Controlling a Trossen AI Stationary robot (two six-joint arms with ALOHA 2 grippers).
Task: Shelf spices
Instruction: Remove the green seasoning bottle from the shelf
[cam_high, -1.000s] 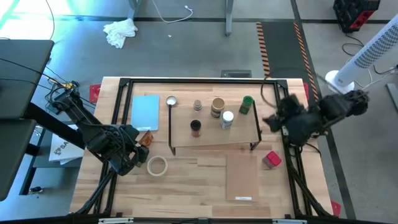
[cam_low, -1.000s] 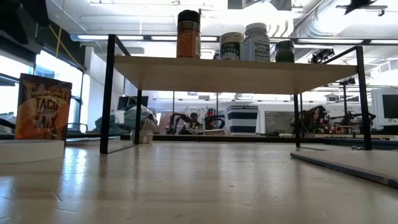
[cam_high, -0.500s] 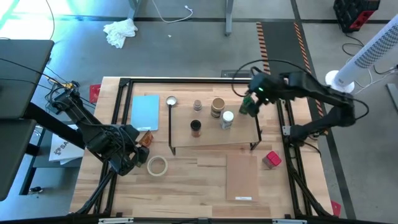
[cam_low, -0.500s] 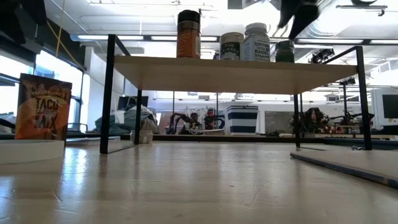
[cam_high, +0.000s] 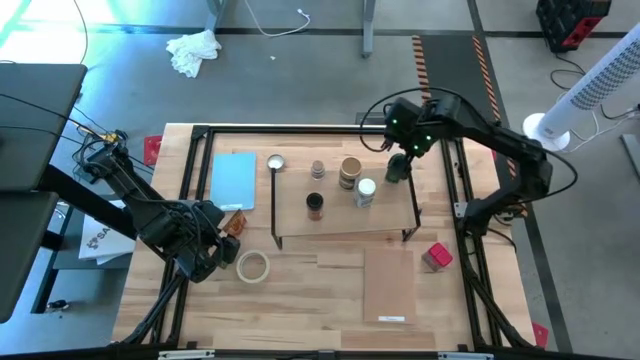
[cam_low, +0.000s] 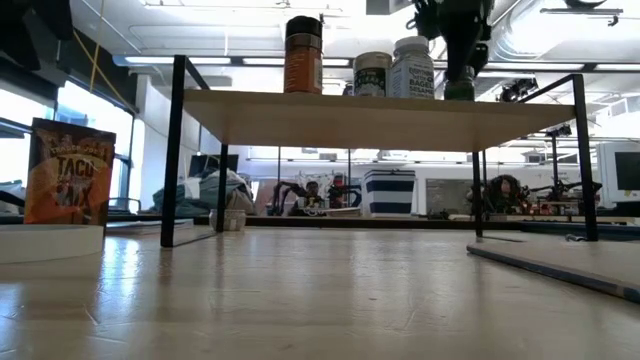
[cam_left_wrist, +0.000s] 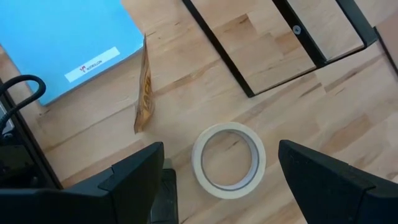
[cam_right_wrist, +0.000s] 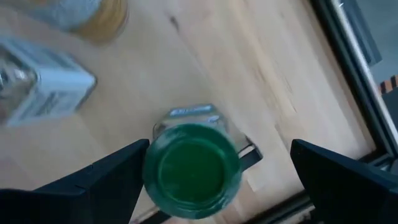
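The shelf (cam_high: 340, 225) stands mid-table on black wire end frames. On its plank stand several spices: a dark brown-topped jar (cam_high: 315, 205), a tan-topped one (cam_high: 350, 172), a white-topped one (cam_high: 366, 192) and a green-lidded jar (cam_right_wrist: 191, 171) at the right end. My right gripper (cam_right_wrist: 217, 180) hangs open just over the green lid, pointing down, one finger on each side and apart from it; the low view shows it (cam_low: 455, 40) above that jar (cam_low: 458, 88). A pinkish block (cam_high: 436, 257) rests on the table right of the shelf. My left gripper (cam_left_wrist: 227, 186) waits open above the tape ring (cam_left_wrist: 229, 160).
A light-blue pad (cam_high: 234, 180) and an upright taco seasoning packet (cam_high: 232, 222) sit left of the shelf. A small white-topped tin (cam_high: 275, 162) is at the shelf's far left corner. A loose flat board (cam_high: 390, 285) lies near the front right. A black frame (cam_high: 300, 130) borders the table.
My right gripper has swung from the table's right edge toward the left and far side, over the shelf's right end, rolling its wrist as it went. It has come down to just above the green-lidded jar and has stayed open.
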